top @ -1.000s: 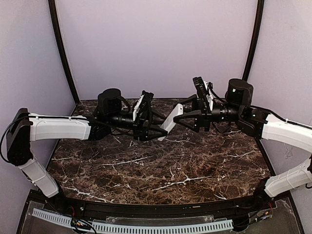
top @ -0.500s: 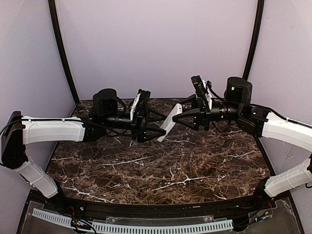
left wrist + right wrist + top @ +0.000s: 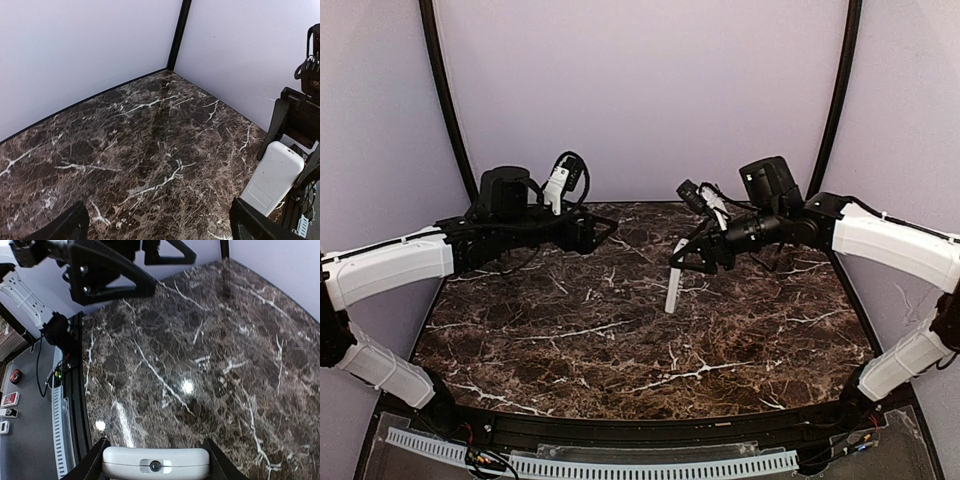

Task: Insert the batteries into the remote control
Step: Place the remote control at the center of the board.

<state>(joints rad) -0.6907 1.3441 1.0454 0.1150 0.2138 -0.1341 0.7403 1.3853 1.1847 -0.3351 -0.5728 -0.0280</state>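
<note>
1. The slim white rectangular plastic remote control (image 3: 673,290) hangs tilted, near upright, over the back-middle of the bench, a little right of centre. Its top end is clamped in the right hand (image 3: 688,258). I cannot tell whether its lower end touches the surface or sits just above it.
2. The left hand (image 3: 602,230) has its fingers wide apart and holds nothing. It hovers over the back-left of the bench, well apart from the remote control.
3. No batteries show in any view. In the left wrist view, the remote's plain back has a rectangular outline that looks like a seated cover. Whether cells are inside is hidden.
4. Progress, as a judgement: probably late, with loading possibly done and the remote control not yet set down. This cannot be confirmed.
5. The dark brown marble-pattern bench (image 3: 620,350) has white veins and glossy light glints. The room has pale lilac walls (image 3: 640,90) and black posts (image 3: 448,110) at the back corners.
</note>
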